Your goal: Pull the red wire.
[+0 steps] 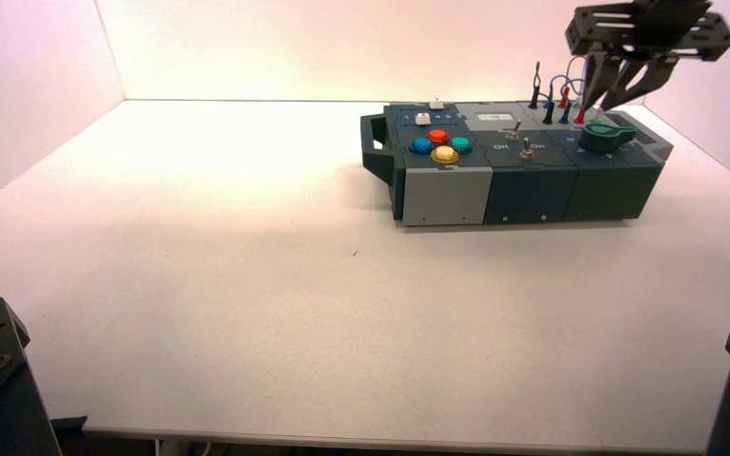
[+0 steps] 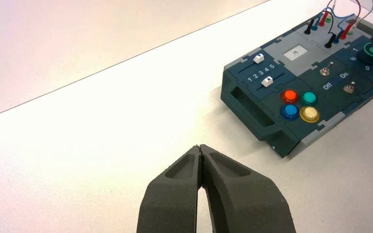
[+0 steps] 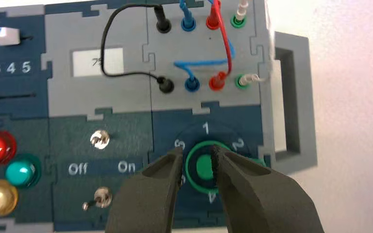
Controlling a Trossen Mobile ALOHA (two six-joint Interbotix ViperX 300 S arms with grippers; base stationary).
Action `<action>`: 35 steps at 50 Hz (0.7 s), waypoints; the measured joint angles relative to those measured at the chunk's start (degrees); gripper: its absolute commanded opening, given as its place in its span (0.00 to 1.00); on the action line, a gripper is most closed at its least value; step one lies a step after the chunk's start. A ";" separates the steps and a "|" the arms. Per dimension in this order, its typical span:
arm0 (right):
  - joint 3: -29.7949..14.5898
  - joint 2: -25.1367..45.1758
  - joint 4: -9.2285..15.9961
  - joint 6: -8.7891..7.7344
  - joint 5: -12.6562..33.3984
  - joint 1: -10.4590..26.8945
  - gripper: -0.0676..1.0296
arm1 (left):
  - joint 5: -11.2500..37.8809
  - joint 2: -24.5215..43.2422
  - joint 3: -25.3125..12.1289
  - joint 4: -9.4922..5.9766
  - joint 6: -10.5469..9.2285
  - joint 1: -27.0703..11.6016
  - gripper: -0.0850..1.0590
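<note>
The left arm's dark grey gripper (image 2: 200, 151) hovers high over the bare white tabletop (image 1: 247, 285) well to the near left of the box, its fingertips pressed together with nothing between them.

Farther in, the dark blue and grey control box (image 1: 518, 166) stands on the right half of the table. On its left section sit four round buttons – red (image 2: 289, 95), teal (image 2: 309, 98), blue (image 2: 289, 111) and yellow (image 2: 310, 114) – with two white-capped sliders (image 2: 267, 81) beyond them beside the numerals 1 to 5. The middle section carries two small metal toggle switches (image 3: 99, 139) around the lettering "Off" and "On". On the right section is the round green knob (image 3: 204, 166).

The right arm's dark grey gripper (image 3: 196, 158) hangs above the box's right end, over the knob. Its fingers are spread a little, less than the knob's width, and hold nothing; whether they touch the knob cannot be told.

At the far right of the box, the thin red wire with slim red plugs (image 3: 227, 46) runs near to far – one plug (image 3: 217, 81) in the nearer row of sockets, the other (image 3: 213, 19) in the farther row, both upright. The cable bows rightward between them. Its upper arc is cut off in the right wrist view. Blue (image 3: 209, 63), black (image 3: 111, 48) and white (image 3: 257, 76) wires sit in neighbouring sockets.
</note>
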 measured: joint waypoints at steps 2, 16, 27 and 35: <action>-0.53 0.62 0.00 0.00 0.00 0.00 0.37 | 0.00 0.00 0.00 -0.09 0.00 0.00 0.05; -3.60 3.60 0.00 0.00 -0.26 -1.41 0.37 | 0.00 0.00 0.00 -0.09 0.00 0.00 0.05; -5.01 5.10 -0.09 0.00 -0.26 -2.64 0.37 | 0.00 0.00 0.00 -0.09 0.00 0.00 0.05; -5.71 6.15 -0.09 0.00 -0.26 -2.64 0.37 | 0.00 0.00 0.00 -0.09 0.00 0.00 0.04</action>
